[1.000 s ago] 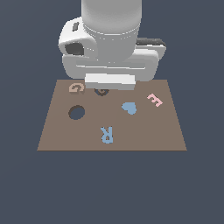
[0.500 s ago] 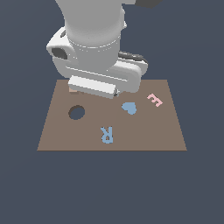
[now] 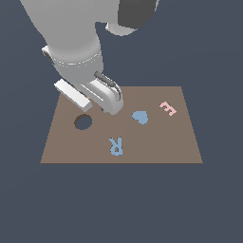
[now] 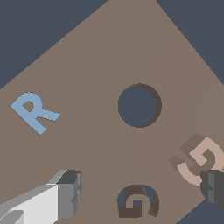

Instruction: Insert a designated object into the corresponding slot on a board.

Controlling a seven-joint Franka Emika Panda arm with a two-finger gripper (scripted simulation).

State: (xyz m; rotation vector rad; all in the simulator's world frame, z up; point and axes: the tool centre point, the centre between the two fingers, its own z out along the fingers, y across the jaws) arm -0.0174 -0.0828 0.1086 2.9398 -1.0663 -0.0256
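In the wrist view the tan G-shaped object (image 4: 200, 158) lies flat on the brown board (image 4: 96, 65). One dark fingertip (image 4: 214, 186) sits at its edge and covers a little of it. The dark G-shaped slot (image 4: 138, 202) is a short way from it, between my two fingers. My gripper (image 4: 142, 189) is open and holds nothing; the other finger (image 4: 65, 196) stands far off. In the exterior view the arm's hand (image 3: 92, 92) hangs over the board's far corner on the exterior view's left and hides both the object and the slot.
A round dark hole (image 3: 83, 122) is near the hand. A blue R (image 3: 116, 145), a blue heart (image 3: 140, 116) and a pink E (image 3: 167, 108) lie on the board (image 3: 156, 147). Dark floor surrounds the board.
The arm has swung toward the exterior view's left and turned its hand. The tan G and the slot, visible one second ago, are now hidden behind it.
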